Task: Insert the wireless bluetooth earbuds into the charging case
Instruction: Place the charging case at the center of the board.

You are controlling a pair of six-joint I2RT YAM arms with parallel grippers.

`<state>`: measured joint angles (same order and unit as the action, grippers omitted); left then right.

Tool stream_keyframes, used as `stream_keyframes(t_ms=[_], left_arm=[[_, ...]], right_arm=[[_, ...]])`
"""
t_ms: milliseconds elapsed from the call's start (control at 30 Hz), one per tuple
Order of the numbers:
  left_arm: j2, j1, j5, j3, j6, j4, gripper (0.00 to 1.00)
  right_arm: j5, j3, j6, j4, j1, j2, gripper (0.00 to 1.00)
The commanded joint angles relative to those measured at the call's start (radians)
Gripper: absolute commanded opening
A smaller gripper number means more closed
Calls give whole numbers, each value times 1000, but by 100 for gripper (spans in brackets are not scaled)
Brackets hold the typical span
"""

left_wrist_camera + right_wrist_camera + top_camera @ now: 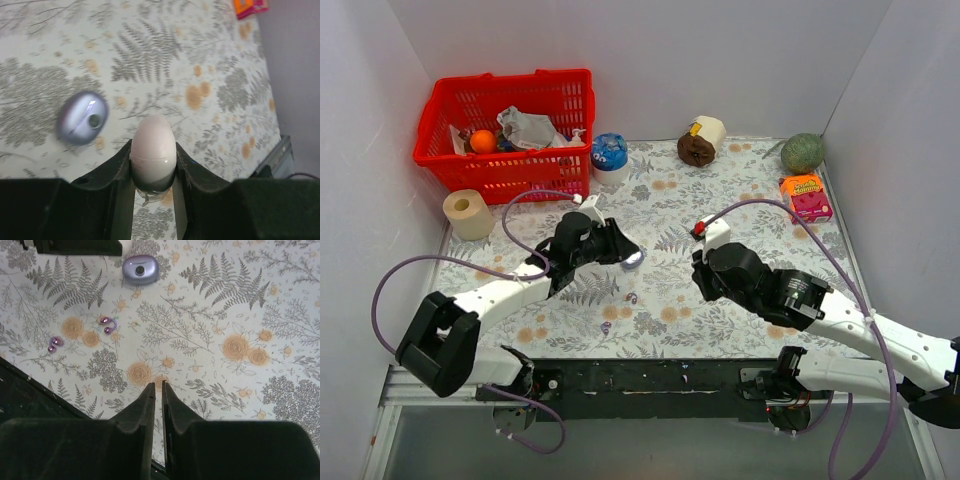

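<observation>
Nearest us, two earbuds (104, 320) lie apart on the table (200, 315). They are tiny, so our right gripper (158, 385), barely parted and empty, could flick one away instead of pinching it. Farther out, our left gripper (153, 148) is clamped on a whitish rounded thing (152, 135). It is smooth, so it could squirt free. The one silver-blue charging case lies on the table close by.

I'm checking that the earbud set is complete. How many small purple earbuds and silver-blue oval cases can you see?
small purple earbuds: 2
glossy silver-blue oval plastic case: 1
Total: 3
</observation>
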<state>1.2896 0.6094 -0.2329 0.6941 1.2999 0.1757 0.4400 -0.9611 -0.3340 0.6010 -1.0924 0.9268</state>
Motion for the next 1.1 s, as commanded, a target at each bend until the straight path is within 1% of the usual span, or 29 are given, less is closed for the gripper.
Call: stream_keyframes(t_ms=[0,167,200,233,300,333,433,467,533,567,633,667,733,800,867,900,967,1000,1033,1067], left_arm=[[37,-109,80,-42,96,-45,0],[122,-178,43,-25,73,-30,0],[163,-189,38,-15,61,-38,1],[187,-195,20,19,52,-48,10],[233,-204,-3,53,9,-94,12],[263,-207,-3,61,1,-105,16],[295,-226,-11,56,-19,-120,20],[298,-229,-5,53,-22,-136,27],[297,-243,-5,45,-28,-151,34],[295,-246,0,39,-30,-157,40],[284,-257,10,36,-39,-170,45],[272,-260,12,33,-45,-203,49],[255,-269,26,31,-56,-243,53],[220,-278,44,28,-70,-274,60],[180,-284,90,33,-77,-332,65],[130,-284,111,44,-80,-355,70],[71,-284,173,53,-79,-419,72],[0,-284,187,56,-77,-430,74],[-33,-284,194,56,-68,-429,77],[-65,-284,205,55,-48,-423,97]], right_arm=[[-41,36,-57,-95,3,-72,18],[-61,56,-57,-118,3,-86,19],[-64,59,-59,-121,3,-86,19],[-69,64,-60,-124,3,-86,19],[-70,74,-59,-133,3,-89,19],[-70,76,-59,-135,5,-91,20],[-61,81,-50,-129,5,-97,20],[-58,81,-48,-126,5,-100,20],[-49,84,-46,-119,5,-108,21],[-46,84,-45,-116,5,-112,21],[-37,88,-45,-113,5,-117,22],[-35,87,-43,-112,5,-117,22],[-32,88,-43,-109,5,-118,22],[-27,87,-42,-109,3,-117,22],[-27,88,-42,-112,5,-115,22],[-27,87,-43,-113,5,-115,22],[-29,94,-43,-116,5,-114,22],[-27,97,-43,-124,5,-114,23],[-24,104,-43,-129,5,-112,22],[-26,114,-45,-133,5,-112,22]])
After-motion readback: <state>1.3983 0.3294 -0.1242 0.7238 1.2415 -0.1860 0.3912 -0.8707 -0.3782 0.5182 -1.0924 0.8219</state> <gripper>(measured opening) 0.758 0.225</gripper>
